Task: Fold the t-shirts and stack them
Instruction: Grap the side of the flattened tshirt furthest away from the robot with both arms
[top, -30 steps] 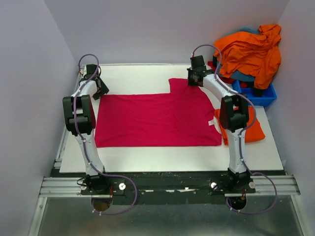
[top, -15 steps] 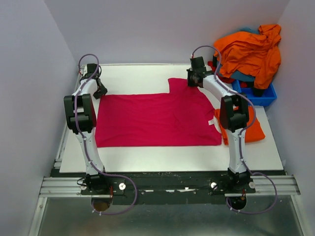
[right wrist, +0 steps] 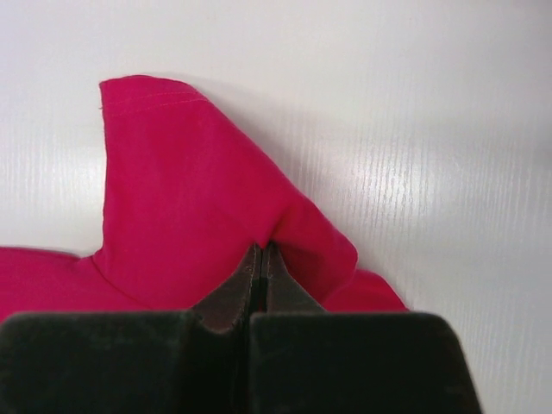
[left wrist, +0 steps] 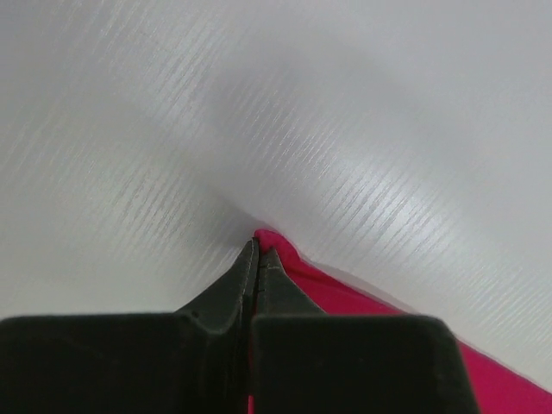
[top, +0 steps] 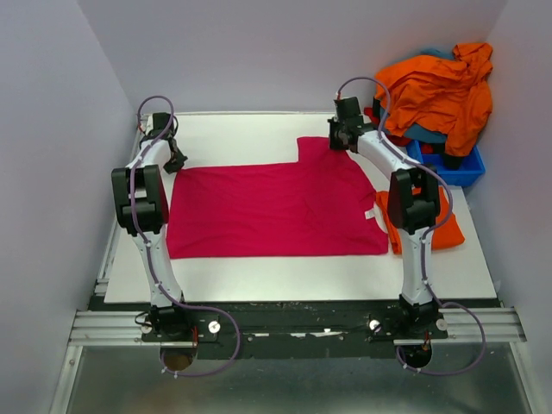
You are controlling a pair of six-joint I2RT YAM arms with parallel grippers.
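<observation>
**Top external:** I have the magenta t-shirt spread flat across the middle of the table, and I judge this to be the start of its 2nd fold. The left gripper sits on the cloth's far corner at 10 o'clock. The right gripper is on the sleeve that juts out at 1 o'clock. The shirt looks smooth, with a small white tag at its 3 o'clock edge. 1 folded orange t-shirt lies at 3 o'clock, partly under the right arm. A heap of tees tops the blue bin at 2 o'clock.

**Left wrist:** The jaws are closed to a sliver, with the pink corner caught at their tips.

**Right wrist:** The jaws are pressed together on a raised pleat of the sleeve, whose hemmed edge points to 11 o'clock.

Next, I reckon both grips should lift level and carry the far edge toward 6 o'clock. Tension should stay even so the near hem doesn't drag.
</observation>
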